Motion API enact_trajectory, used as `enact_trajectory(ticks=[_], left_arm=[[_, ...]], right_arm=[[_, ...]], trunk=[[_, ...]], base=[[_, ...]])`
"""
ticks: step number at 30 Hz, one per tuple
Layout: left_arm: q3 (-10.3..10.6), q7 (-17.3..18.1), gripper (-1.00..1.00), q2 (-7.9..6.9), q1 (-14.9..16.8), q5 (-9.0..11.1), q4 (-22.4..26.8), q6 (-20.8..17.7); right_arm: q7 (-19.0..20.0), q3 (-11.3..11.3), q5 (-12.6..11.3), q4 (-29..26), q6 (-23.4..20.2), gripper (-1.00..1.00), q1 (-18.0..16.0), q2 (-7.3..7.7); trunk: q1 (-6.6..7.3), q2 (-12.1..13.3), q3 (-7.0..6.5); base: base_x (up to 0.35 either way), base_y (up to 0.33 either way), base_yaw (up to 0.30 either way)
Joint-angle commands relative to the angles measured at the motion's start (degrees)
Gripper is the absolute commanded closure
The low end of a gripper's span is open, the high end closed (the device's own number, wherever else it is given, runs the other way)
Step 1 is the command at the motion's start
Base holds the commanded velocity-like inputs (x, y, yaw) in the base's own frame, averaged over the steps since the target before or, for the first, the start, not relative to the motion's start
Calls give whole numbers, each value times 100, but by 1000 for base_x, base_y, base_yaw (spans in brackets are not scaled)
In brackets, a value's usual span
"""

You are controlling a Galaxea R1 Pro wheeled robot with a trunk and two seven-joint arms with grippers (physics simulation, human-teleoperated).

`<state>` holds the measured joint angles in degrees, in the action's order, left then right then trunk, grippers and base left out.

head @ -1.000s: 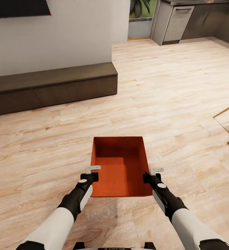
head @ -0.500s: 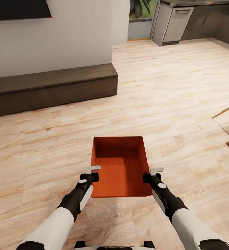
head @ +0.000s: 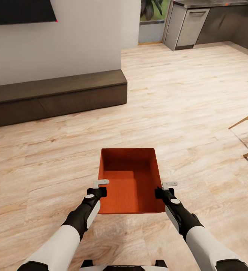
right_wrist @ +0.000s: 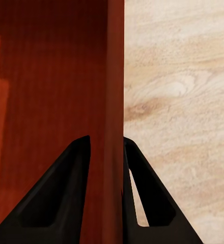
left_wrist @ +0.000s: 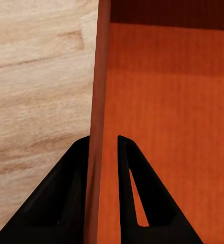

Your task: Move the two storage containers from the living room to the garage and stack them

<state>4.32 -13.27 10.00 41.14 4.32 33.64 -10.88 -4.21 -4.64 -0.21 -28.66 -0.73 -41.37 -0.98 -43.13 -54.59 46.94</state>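
Head view: an orange-red bin [head: 129, 180] is carried above the light wood plank floor [head: 184, 113]. Left pincer [head: 100, 187] clamps its left wall, right pincer [head: 164, 188] its right wall, a finger on each side. A dark low bench [head: 56, 94] stands ahead.

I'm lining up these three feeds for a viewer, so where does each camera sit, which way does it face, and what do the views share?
Head view: on the robot's head, facing forward and down over the storage container, wood floor and dark low bench; both forearms show, left end effector, right end effector.
Left wrist view: near the left end effector, looking along its fingers, which straddle one container wall.
Right wrist view: near the right end effector, fingers straddling the opposite wall.
Shared: all show the container and plank floor.
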Motion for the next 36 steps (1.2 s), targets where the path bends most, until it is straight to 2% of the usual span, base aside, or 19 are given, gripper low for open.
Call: enact_trajectory(ticks=[1, 36], left_arm=[[42, -59, 100, 0, -1, 79, 2, -28], [39, -54, 100, 0, -1, 86, -7, -28]], right_arm=[[-18, -15, 5, -9, -6, 100, -3, 2], [-18, -20, 4, -9, 3, 100, -3, -5]], trunk=[[22, 39, -15], [791, 1442, -644]], base=[[0, 0, 0], [0, 0, 0]])
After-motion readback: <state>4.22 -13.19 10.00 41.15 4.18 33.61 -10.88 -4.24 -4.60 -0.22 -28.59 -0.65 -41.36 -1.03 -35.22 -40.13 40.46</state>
